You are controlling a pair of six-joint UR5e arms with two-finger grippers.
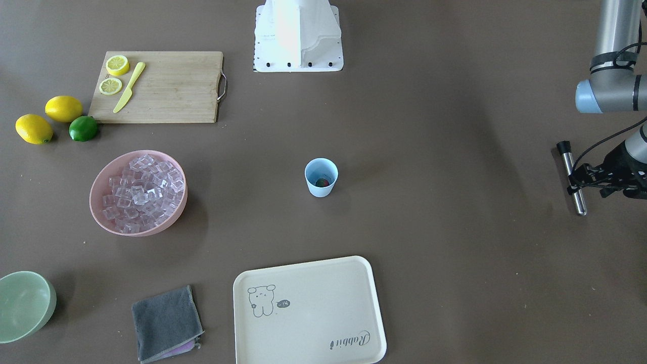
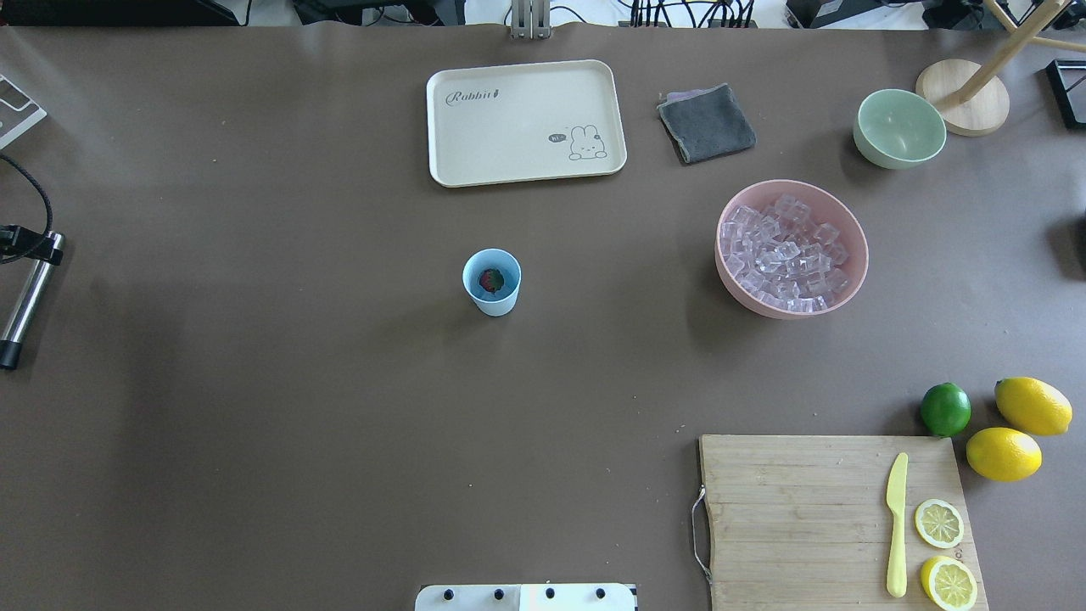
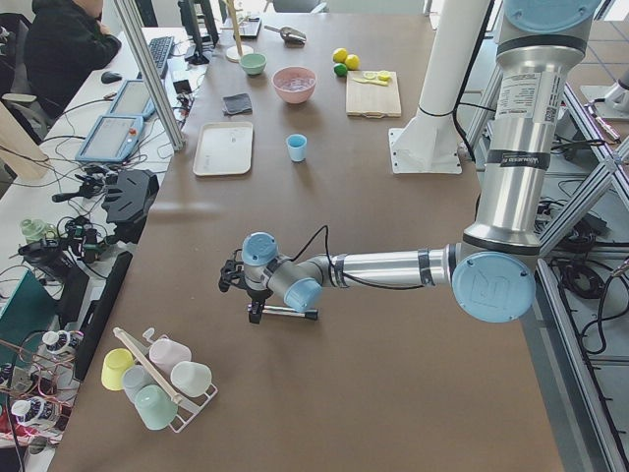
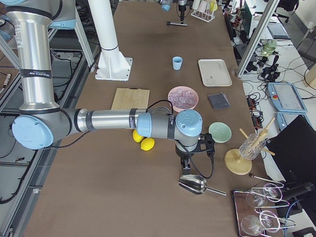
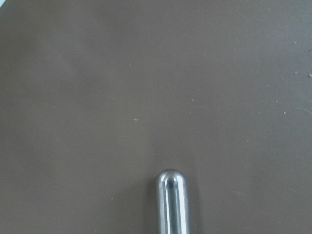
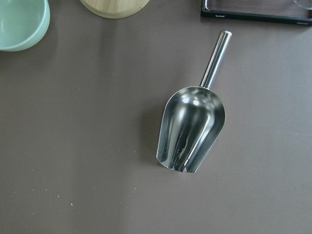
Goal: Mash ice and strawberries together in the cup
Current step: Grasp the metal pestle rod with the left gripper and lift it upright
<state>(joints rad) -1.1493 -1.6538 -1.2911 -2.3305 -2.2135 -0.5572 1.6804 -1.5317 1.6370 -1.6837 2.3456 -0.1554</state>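
Cup [image 1: 321, 177] holding the strawberry [image 1: 322, 181] stands well apart from your left hand [image 1: 576, 180], which is closing on the muddler [image 1: 580, 202]. Right hand [image 4: 186, 161], whose grip I cannot tell, hangs above the scoop [image 6: 192, 129]. You'll likely need to grasp its handle and fetch ice [image 1: 141, 189].

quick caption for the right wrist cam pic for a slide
A steel scoop lies on the brown table, handle pointing up-right, pale green bowl at the top-left corner.

I've got 2 arms, silver tubes w/ light-blue joint caps: left arm [image 3: 383, 267], right arm [image 4: 108, 120]. Black cables [image 1: 606, 143] at wrists, left gripper [image 1: 576, 179] black; white base [image 1: 298, 55] w/ black screws.
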